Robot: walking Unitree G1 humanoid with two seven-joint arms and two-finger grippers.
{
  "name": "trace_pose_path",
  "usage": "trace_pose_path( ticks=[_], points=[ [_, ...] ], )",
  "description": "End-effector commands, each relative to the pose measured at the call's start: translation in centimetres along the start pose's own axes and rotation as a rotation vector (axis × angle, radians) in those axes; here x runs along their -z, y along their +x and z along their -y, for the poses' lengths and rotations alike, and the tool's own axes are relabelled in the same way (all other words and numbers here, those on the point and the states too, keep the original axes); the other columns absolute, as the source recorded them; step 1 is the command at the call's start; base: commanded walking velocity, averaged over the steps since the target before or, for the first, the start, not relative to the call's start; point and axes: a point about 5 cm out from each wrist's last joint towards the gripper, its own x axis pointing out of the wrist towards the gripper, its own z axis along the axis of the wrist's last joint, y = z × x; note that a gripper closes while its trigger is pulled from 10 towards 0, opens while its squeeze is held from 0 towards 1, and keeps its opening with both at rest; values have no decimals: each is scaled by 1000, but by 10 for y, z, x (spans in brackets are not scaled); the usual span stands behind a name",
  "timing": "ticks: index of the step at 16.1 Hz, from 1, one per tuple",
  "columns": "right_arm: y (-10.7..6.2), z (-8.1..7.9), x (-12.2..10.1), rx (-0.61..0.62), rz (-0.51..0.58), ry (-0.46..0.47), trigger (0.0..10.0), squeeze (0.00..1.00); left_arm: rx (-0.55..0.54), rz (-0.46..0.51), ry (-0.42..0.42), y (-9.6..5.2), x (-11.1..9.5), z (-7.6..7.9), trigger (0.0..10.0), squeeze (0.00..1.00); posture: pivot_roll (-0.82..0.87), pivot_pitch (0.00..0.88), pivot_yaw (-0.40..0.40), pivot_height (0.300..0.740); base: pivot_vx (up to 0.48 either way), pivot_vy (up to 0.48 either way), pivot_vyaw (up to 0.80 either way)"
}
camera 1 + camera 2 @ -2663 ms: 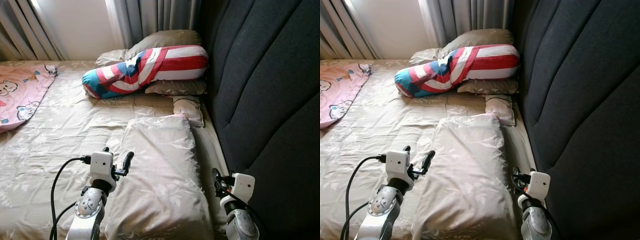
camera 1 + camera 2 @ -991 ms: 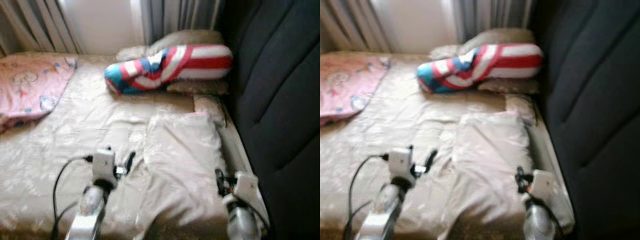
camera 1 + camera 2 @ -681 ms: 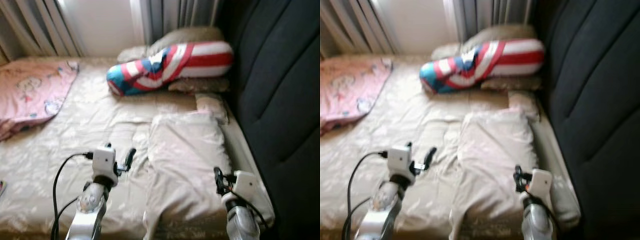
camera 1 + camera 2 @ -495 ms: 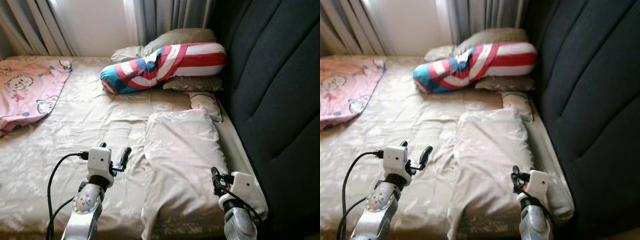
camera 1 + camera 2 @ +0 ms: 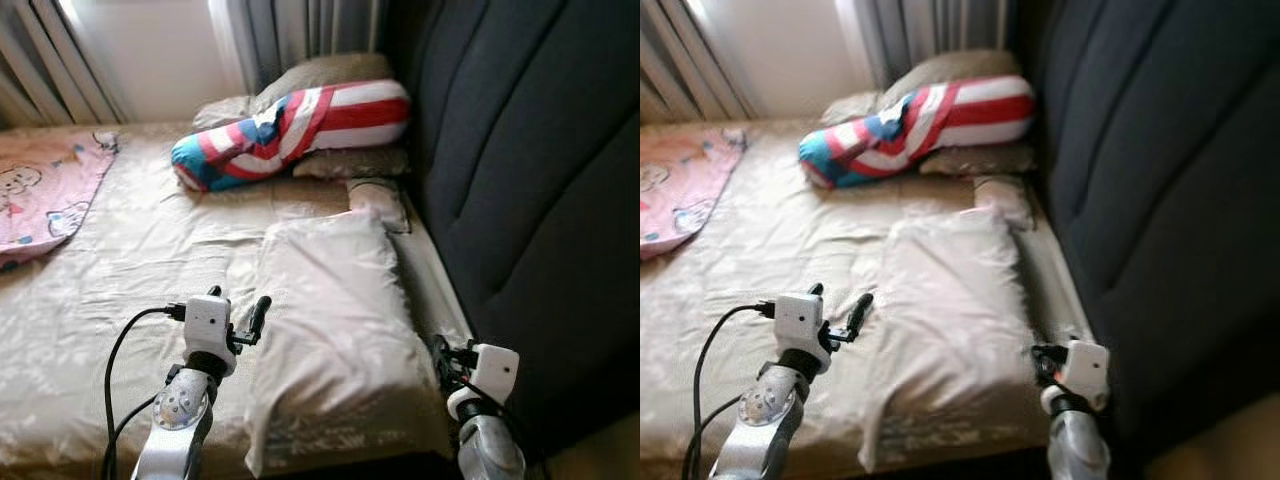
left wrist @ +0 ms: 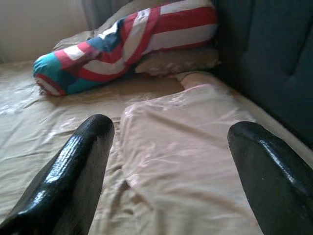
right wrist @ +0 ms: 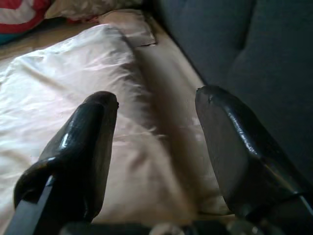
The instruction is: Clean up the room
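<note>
Left eye view: I see the beige pillow [image 5: 335,320] lying on the bed [image 5: 120,270], its long side running away from me beside the dark headboard [image 5: 530,180]. My left claw [image 5: 238,318] and right claw [image 5: 441,360] hang spread wide at the pillow's two sides, holding nothing.

I see a tall dark grey padded headboard [image 5: 520,150] along the bed's right side, grey pleated curtains [image 5: 290,35] behind it, a pale cream wall [image 5: 150,55] between the curtain panels
</note>
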Motion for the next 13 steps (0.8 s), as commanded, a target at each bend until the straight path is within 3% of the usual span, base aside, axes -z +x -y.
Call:
trace_pose_path(
  ticks=[1, 11, 13],
  points=[
    [1, -7, 1, -14, -7, 17, 10000, 0, -8, -7, 13, -1, -1, -5, 10000, 0, -2, 24, 6, 740, 0, 0, 0],
    [1, -9, -2, -53, 8, -15, 10000, 0, -34, -33, -42, -4, 7, -7, 10000, 0, -7, 30, 1, 740, 0, 0, 0],
    [0, -10, -3, -79, 21, -24, 10000, 0, -36, -30, -45, -4, 7, -6, 10000, 0, -8, 33, 0, 740, 0, 0, 650]
  ],
)
